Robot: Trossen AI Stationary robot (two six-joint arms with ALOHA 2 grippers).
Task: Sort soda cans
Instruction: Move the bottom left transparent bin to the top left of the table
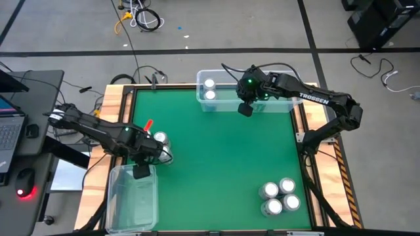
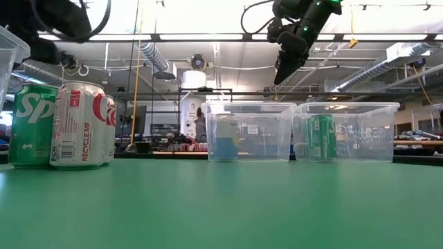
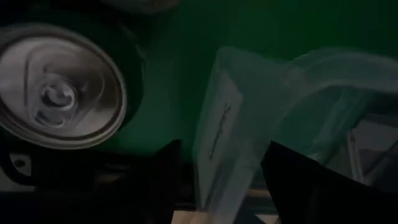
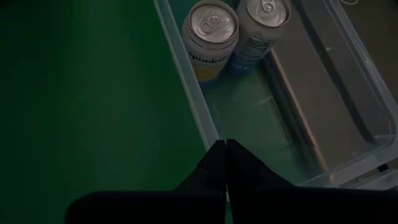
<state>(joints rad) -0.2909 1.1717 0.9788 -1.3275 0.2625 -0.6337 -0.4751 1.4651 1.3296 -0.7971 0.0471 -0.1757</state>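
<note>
Three soda cans [image 1: 162, 147] stand upright on the green table at its left side; the low view shows one green [image 2: 31, 124] and two white and red [image 2: 79, 124]. My left gripper [image 1: 141, 172] hangs open beside them, pointing down over the far rim of the near-left clear bin [image 1: 131, 200]. Its fingers [image 3: 168, 180] stand on either side of that bin's wall [image 3: 217, 143], and a can top [image 3: 59, 87] lies next to them. My right gripper [image 1: 245, 108] is shut on nothing, above the near wall of the far clear bin [image 1: 223, 105]. That bin holds two cans [image 4: 211, 31].
Several more cans [image 1: 279, 196] stand grouped at the table's near right. A red object [image 1: 148, 124] is fixed to my left arm. The low view shows a second clear bin [image 2: 367, 131] with a green can [image 2: 322, 138] beside the far one. Bare green table lies in the middle.
</note>
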